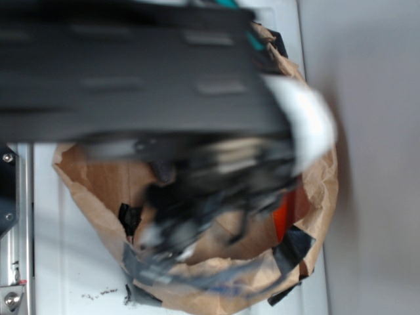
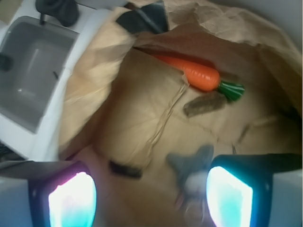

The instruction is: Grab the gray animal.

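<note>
The gray animal (image 2: 191, 170), a small blurred gray plush with a white face, lies on the floor of the brown paper bag (image 2: 118, 113). In the wrist view my gripper (image 2: 151, 198) is open, its two glowing fingers wide apart. The plush lies below them, nearer the right finger (image 2: 229, 196) than the left one. In the exterior view the blurred black arm (image 1: 131, 72) reaches down into the bag (image 1: 98, 184) and hides the plush; the gripper (image 1: 177, 226) is only a dark smear there.
An orange carrot (image 2: 199, 75) with a green top and a brown wood piece (image 2: 204, 104) lie deeper in the bag. A small dark strip (image 2: 124, 169) lies near the left finger. The bag's crumpled walls rise all round. A grey sink (image 2: 28, 75) is outside, left.
</note>
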Available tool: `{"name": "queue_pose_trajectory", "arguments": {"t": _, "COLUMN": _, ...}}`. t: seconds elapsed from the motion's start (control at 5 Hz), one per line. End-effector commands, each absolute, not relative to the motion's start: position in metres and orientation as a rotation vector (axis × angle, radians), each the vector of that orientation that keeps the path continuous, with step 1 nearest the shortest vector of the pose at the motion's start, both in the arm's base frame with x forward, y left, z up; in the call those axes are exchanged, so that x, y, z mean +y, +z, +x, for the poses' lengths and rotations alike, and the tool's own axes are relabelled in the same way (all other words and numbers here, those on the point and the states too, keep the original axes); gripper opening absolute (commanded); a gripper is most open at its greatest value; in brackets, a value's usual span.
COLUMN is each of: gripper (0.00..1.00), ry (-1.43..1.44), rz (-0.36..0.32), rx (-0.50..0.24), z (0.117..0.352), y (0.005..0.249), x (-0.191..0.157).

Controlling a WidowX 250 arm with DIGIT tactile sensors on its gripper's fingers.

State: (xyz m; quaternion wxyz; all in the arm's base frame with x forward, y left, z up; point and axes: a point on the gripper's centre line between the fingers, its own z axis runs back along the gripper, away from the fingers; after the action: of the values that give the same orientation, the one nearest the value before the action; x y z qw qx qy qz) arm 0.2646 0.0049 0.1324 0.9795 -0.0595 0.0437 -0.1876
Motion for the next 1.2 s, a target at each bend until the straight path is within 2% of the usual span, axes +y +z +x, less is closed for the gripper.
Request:
{"name": "queue_pose_trajectory", "arguments": {"t": 0.0, "gripper": 1.00, "ry": -0.363, "rz": -0.038, "rx": 0.026, "z": 0.257, "y": 0.091, "x": 0.029}}
{"name": "queue_pose_trajectory", "arguments": {"t": 0.6, "gripper": 1.00, "ry": -0.363, "rz": -0.038, "rx": 0.026, "z": 0.257, "y": 0.091, "x": 0.029}}
{"name": "queue_pose_trajectory", "arguments": {"t": 0.8, "gripper": 1.00, "ry": -0.404, "rz": -0.057, "rx": -0.027, "z": 0.241, "y": 0.068, "x": 0.035}}
{"name": "queue_pose_trajectory", "arguments": {"t": 1.0, "gripper": 1.00, "ry": -0.429, "rz": -0.032, "rx": -0.019, "z": 0.235, "y": 0.044, "x": 0.039}}
